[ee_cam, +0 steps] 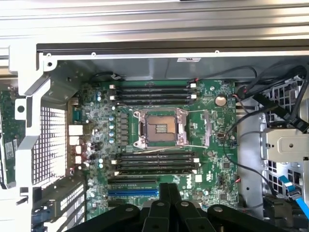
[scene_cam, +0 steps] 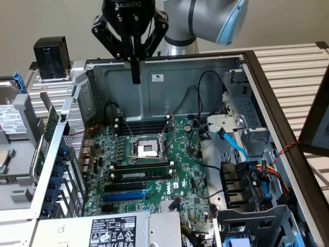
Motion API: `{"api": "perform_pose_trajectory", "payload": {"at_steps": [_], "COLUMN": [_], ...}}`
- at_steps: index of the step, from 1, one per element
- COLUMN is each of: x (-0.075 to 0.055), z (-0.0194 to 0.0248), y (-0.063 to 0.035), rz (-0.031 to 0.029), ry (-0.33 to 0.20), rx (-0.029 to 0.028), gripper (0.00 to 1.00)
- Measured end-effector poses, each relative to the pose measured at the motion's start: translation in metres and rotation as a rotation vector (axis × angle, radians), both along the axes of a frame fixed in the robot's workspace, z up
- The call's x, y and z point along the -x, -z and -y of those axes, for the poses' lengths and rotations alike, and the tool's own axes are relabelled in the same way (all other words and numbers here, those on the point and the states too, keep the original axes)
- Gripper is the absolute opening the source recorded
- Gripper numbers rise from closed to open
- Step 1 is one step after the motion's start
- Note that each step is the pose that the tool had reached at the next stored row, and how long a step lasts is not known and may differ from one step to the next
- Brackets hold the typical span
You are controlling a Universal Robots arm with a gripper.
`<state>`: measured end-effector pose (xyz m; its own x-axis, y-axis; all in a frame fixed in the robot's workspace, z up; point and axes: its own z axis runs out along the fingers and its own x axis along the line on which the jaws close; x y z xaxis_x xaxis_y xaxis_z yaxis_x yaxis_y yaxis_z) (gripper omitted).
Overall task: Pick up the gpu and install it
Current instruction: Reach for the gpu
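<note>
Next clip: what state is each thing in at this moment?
gripper: shut, holding nothing, above the case.
gpu: not installed, standing on edge outside the case wall.
computer case: open, side panel off.
blue slot: empty.
CPU socket: uncovered, no cooler on it.

A plain beige wall (scene_cam: 288,25) stands behind the scene in the exterior view, without any window or picture on it. The work table (scene_cam: 295,67) is made of pale ribbed metal slats, and the wrist view shows the same slats (ee_cam: 145,24). A small black box (scene_cam: 51,55) stands on the table at the exterior view's left. A dark flat panel (scene_cam: 316,118) leans in at the exterior view's right edge. The light is soft and even, with no hard shadows.
</note>
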<state>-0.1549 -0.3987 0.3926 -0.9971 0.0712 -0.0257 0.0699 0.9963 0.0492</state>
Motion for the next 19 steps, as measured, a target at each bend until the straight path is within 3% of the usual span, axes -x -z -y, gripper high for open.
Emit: {"api": "perform_pose_trajectory", "payload": {"at_steps": [7, 12, 16, 19], "x": [0.032, 0.052, 0.061, 0.071], "z": [0.0000, 0.0000, 0.0000, -0.0002], "y": [0.0002, 0.0002, 0.0002, 0.0013], "rz": [0.0000, -0.0019, -0.0233, -0.0272], "ry": [0.000, 0.001, 0.001, 0.001], "rx": [-0.0035, -0.0104, -0.0129, -0.0128], "gripper": [0.11, 0.11, 0.11, 0.11]}}
